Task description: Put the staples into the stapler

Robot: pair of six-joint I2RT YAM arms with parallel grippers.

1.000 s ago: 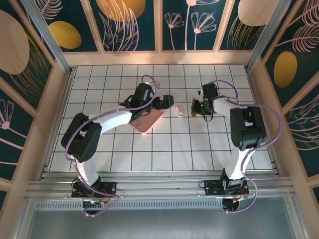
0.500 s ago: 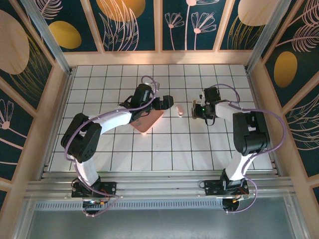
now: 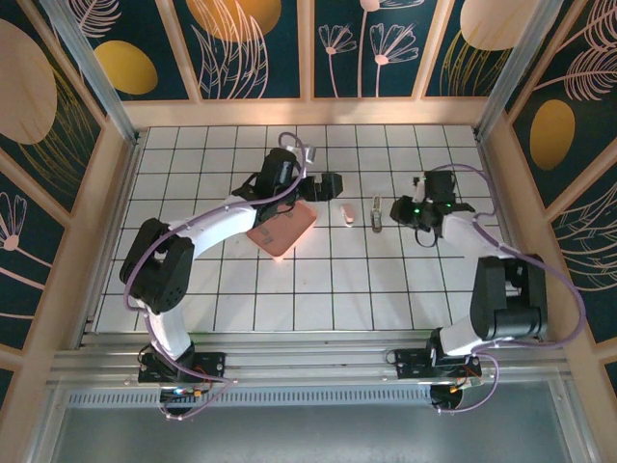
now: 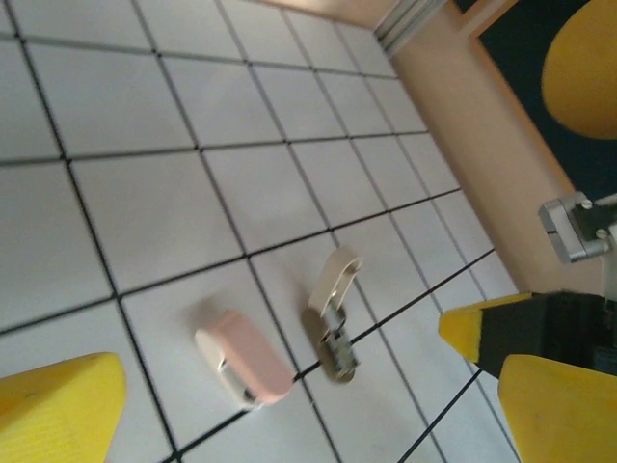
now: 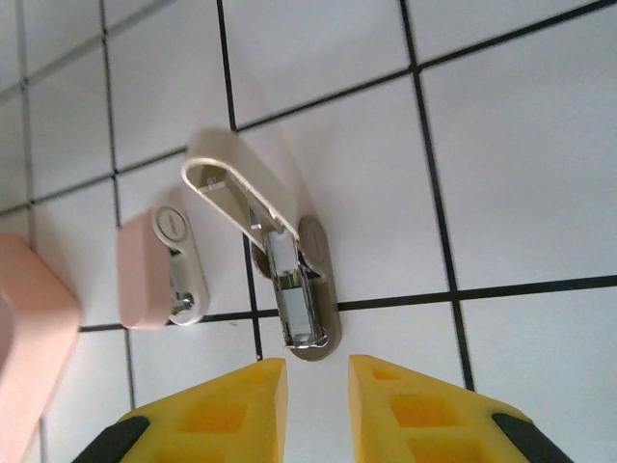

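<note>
— So, what surface are the fingers working over?

— A white tiled table (image 3: 289, 289) with black grid lines, boxed in by a pale wooden frame (image 3: 308, 112). Dark teal panels (image 3: 255, 58) painted with gold discs and pink flowers fill the frame.

— And the left gripper (image 3: 335, 183)?

— Its yellow fingers (image 4: 58, 410) are spread wide with nothing between them. The pink tray (image 3: 281, 230) lies just behind them, toward their own arm.

— The right gripper (image 5: 316, 376)?

— Its fingers (image 5: 227, 405) are barely parted, a narrow gap, and they hold nothing. The stapler (image 5: 280, 260) lies on the tiles just beyond their tips. Its pale top is swung up and its metal channel is bare.

— Anything beside it?

— A small pink piece (image 5: 159, 265), just beside the stapler, between the two sets of fingers.

— The staples?

— Too small to make out. From above, faint specks lie on the tray, and I cannot tell what they are.
</note>
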